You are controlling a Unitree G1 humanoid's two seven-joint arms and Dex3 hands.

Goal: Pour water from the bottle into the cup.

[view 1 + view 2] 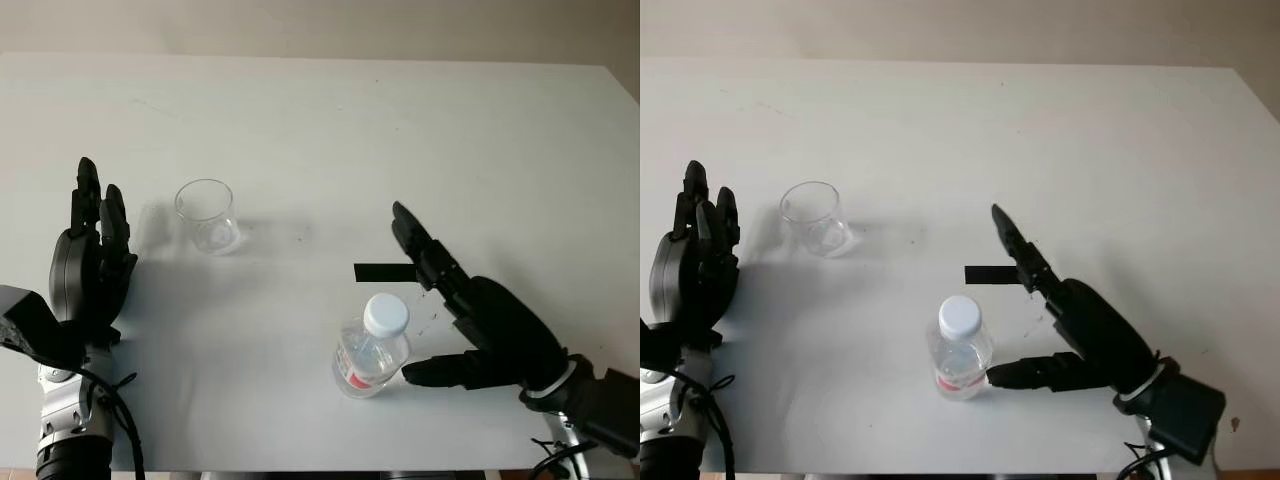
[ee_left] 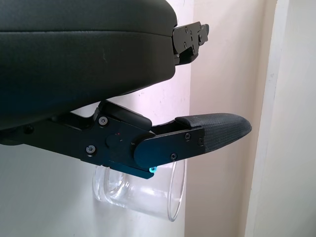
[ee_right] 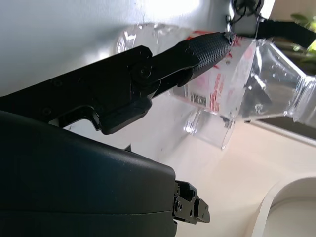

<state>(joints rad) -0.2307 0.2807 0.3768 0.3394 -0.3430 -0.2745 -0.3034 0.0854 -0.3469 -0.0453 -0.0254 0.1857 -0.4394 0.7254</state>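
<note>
A clear plastic water bottle (image 1: 372,355) with a white cap and a red label stands upright near the table's front edge. My right hand (image 1: 470,320) is open just to its right, thumb tip (image 1: 415,374) close to the bottle's base and long fingers (image 1: 415,243) stretched out past it. In the right wrist view the bottle (image 3: 232,94) lies right behind the thumb. An empty clear cup (image 1: 207,215) stands upright at the left of the table. My left hand (image 1: 90,255) is open, upright, a short way left of the cup (image 2: 143,190).
The white table (image 1: 330,130) has a strip of black tape (image 1: 385,272) stuck on it between the bottle and my right fingers. The table's far edge meets a pale wall.
</note>
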